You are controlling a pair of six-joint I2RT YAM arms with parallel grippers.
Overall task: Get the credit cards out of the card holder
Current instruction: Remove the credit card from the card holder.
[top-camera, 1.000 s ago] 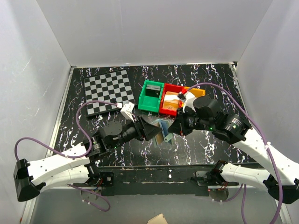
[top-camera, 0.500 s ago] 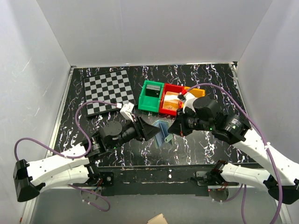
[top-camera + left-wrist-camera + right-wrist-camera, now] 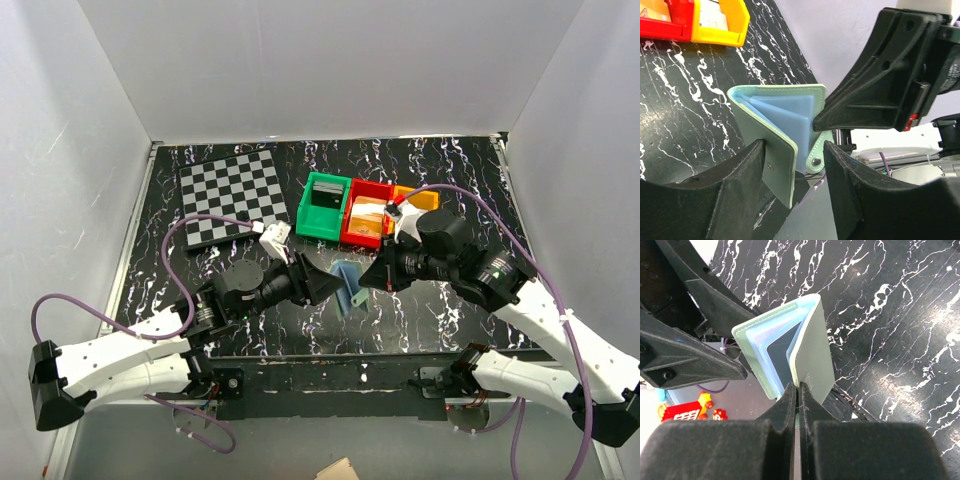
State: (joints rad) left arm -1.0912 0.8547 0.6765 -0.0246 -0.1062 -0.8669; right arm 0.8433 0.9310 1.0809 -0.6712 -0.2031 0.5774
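Observation:
The sage-green card holder (image 3: 348, 283) stands half open off the table between my two grippers. Its light blue pockets (image 3: 790, 112) show inside, and a dark card (image 3: 782, 354) sits in one pocket. My right gripper (image 3: 798, 388) is shut on the edge of one green flap (image 3: 815, 355); it reaches in from the right in the top view (image 3: 372, 277). My left gripper (image 3: 794, 150) is open. The other flap (image 3: 771, 165) hangs between its jaws, close to the left finger (image 3: 737, 200). The snap tab (image 3: 816, 159) hangs beside it.
A green bin (image 3: 324, 205), a red bin (image 3: 366, 212) and an orange-yellow bin (image 3: 420, 197) stand just behind the grippers. A checkerboard (image 3: 232, 196) lies at the back left. White walls enclose the black marbled table (image 3: 440, 170).
The right gripper and the card holder have hardly moved. The left gripper stays open around the flap.

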